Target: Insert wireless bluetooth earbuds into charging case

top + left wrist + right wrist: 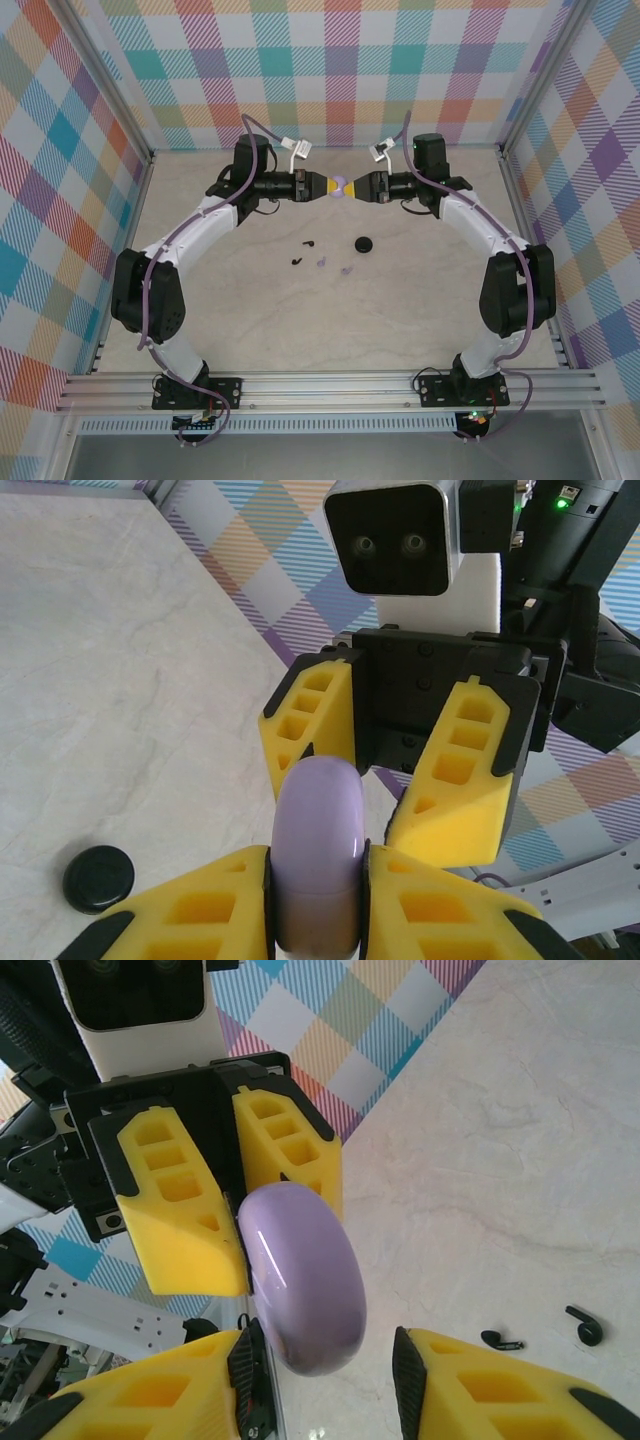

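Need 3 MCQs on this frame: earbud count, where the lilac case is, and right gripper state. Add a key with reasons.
1. How many earbuds lie loose on the table?
A. two
B. four
C. six

2. Where is the lilac charging case?
A. flat on the table
B. stacked on an earbud
C. clamped in the left gripper

3. The right gripper is:
A. open, fingers straddling the case
B. shut on an earbud
C. shut and empty

Key:
1 B: the top view shows two black and two lilac.
2 C: both left fingers press its sides, clear of the table.
3 A: the right wrist view shows a gap between one finger and the case.
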### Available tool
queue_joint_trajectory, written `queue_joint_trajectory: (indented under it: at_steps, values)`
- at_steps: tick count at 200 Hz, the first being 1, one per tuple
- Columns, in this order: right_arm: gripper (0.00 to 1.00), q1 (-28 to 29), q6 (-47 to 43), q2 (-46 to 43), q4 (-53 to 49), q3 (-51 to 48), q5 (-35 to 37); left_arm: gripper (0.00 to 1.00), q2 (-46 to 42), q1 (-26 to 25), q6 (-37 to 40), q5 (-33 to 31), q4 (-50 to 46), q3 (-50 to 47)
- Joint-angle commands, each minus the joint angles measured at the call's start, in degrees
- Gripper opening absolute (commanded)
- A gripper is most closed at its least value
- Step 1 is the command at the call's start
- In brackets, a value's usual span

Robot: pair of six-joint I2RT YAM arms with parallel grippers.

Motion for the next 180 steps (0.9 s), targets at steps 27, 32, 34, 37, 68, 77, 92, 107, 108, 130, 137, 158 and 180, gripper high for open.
queue_joint_trajectory:
  at_steps: [27,32,34,37,68,77,92,107,108,130,137,158,180]
  values:
    - [0.42,0.8,-0.3,-1.6,4.1,1.2,-4.4,0.24,-2.0,-1.7,1.8,2.4,0.8,-0.3]
    - [0.42,0.8,-0.3,-1.6,4.2,1.2,-4.5,0.24,-2.0,-1.8,1.8,2.4,0.8,-0.3]
    - [0.42,0.9,-0.3,-1.6,4.2,1.3,-4.5,0.24,-1.9,-1.8,1.8,2.4,0.8,-0.2]
    - [0.42,0.9,-0.3,-1.5,4.2,1.3,-4.6,0.24,-1.9,-1.8,1.8,2.5,0.8,-0.2]
    - [0.37,1.1,-0.4,-1.4,4.1,1.4,-4.7,0.24,-1.8,-2.1,1.8,2.1,0.7,0.0]
    - [0.34,1.1,-0.3,-1.5,4.1,1.2,-4.7,0.24,-1.7,-2.1,1.8,2.1,0.7,0.1]
    - [0.28,1.1,-0.3,-1.8,4.2,1.0,-4.5,0.24,-1.6,-2.2,1.9,2.0,0.2,0.1]
    - [0.24,1.1,-0.5,-2.3,3.7,1.0,-3.9,0.28,-1.7,-2.2,2.0,1.5,-0.4,0.1]
    - [0.23,1.1,-0.6,-2.3,3.6,1.0,-3.9,0.29,-1.7,-2.2,2.1,1.5,-0.4,0.1]
    - [0.20,1.1,-1.6,-3.2,2.3,0.9,-3.0,0.37,-2.0,-2.1,2.2,1.2,-1.1,0.0]
    - [0.19,1.1,-1.7,-3.5,2.1,0.9,-3.0,0.39,-2.1,-2.2,2.2,1.4,-1.3,-0.1]
    - [0.17,1.1,-1.5,-3.8,2.0,0.8,-3.5,0.42,-2.2,-2.2,2.1,2.9,-1.5,-0.2]
    - [0.16,1.1,-1.2,-4.2,2.3,0.8,-3.9,0.44,-2.3,-2.3,2.0,4.1,-1.2,-0.7]
